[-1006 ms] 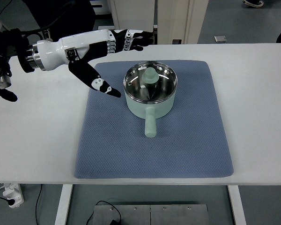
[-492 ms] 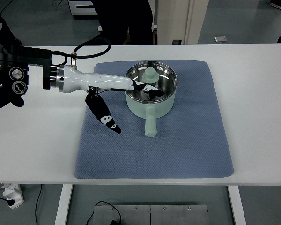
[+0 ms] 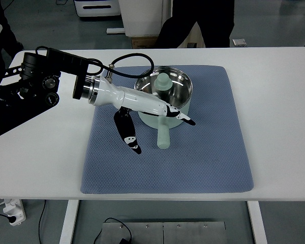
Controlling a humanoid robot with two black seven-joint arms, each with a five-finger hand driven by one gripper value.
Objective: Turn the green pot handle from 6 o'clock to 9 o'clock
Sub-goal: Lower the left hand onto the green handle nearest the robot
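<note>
Toward the back of the blue mat (image 3: pixel 208 157), the green pot (image 3: pixel 164 101) points its handle (image 3: pixel 163 136) toward the bottom; the left hand (image 3: pixel 155 119), fingers spread, apparently touches the handle's base.

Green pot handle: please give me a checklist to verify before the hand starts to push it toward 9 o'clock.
1. Handle points at 6 o'clock, not yet rotated: ok.
2. Green pot sits on the blue mat: ok.
3. Left hand is at the handle's base, fingers reaching across to its right side: ok.
4. Fingers touching the handle: cannot tell.
5. Mat left of the handle free for the sweep: not ok, the thumb hangs there.
6. Right hand: not in view.
</note>
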